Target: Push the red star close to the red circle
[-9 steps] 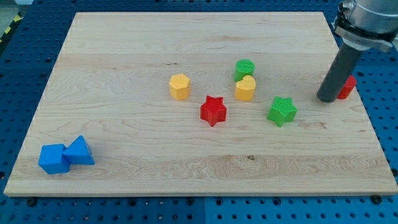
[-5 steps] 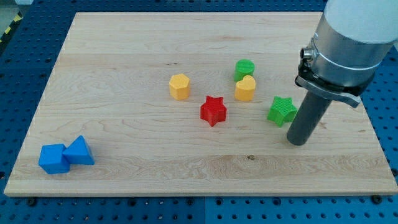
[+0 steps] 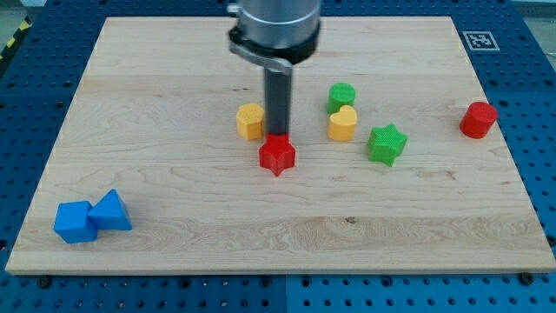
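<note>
The red star (image 3: 277, 155) lies near the middle of the wooden board (image 3: 174, 69). My tip (image 3: 278, 136) stands right at the star's top edge, touching it or nearly so, between the star and the yellow hexagon (image 3: 250, 121). The red circle (image 3: 478, 119) sits far off at the view's right edge of the board, well apart from the star. The arm's body hangs over the view's top centre.
A yellow block (image 3: 342, 123) and a green circle (image 3: 341, 96) stand together right of my tip. A green star (image 3: 387, 143) lies between the red star and the red circle. Two blue blocks (image 3: 73, 222) (image 3: 111, 211) touch at the bottom left.
My tip has swept from beside the red circle across to the view's left and now stands above the red star. The red star and the green star have both shifted slightly left.
</note>
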You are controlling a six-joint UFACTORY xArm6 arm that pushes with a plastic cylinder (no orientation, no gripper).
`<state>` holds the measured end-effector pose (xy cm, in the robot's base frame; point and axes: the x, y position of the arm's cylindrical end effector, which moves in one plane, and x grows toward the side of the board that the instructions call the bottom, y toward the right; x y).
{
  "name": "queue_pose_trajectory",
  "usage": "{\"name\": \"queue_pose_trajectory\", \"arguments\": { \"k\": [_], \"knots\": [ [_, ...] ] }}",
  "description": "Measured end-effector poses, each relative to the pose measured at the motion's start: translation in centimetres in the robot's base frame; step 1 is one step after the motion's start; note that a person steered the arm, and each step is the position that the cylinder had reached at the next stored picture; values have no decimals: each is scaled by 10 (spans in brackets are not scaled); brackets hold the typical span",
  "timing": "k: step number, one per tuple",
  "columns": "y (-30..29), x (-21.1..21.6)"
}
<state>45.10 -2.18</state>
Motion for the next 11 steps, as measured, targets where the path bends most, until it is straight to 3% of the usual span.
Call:
{"name": "queue_pose_trajectory", "arguments": {
  "k": [2, 5, 6, 8, 11],
  "knots": [
    [2, 22],
    [-13, 92],
    [-9, 93],
    [48, 110],
    [129, 100]
  ]
}}
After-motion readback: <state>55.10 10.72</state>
